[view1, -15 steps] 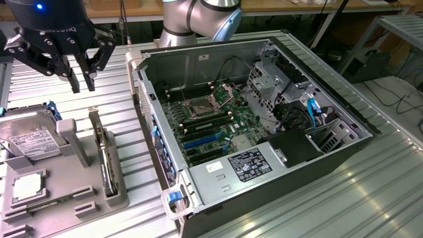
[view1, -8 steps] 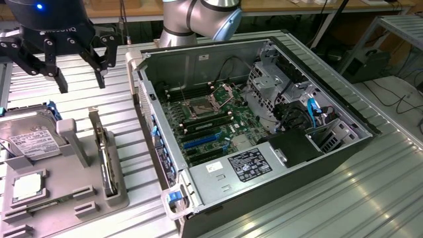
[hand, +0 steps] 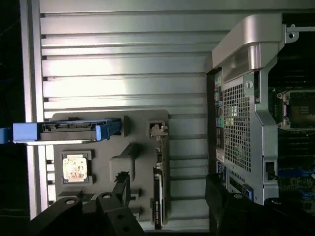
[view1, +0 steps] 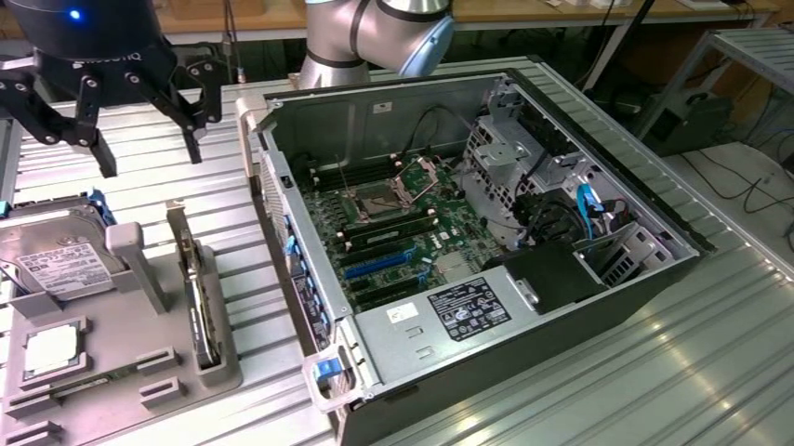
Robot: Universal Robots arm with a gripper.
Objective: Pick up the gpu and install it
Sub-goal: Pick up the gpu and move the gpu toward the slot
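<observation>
The claw [view1: 152, 163] hangs with its black fingers [view1: 93, 139] spread apart and nothing between them, well above the grey tray [view1: 112, 372]. The wrist view looks straight down, and there the claw [hand: 167, 187] frames the tray's [hand: 133, 147] card side. The graphics card [hand: 156, 196] stands on its thin edge in the tray's outer slot, untouched. The exterior view gives the card [view1: 199, 297] from the side, upright along the tray edge nearest the computer case [view1: 372, 116]. The hard drive [view1: 56, 255] leans in the tray's opposite side, and the small square chip [view1: 52, 348] lies flat beside it. That view also takes in the case's open inside, just beside the tray on the ribbed metal table [view1: 694, 353].
</observation>
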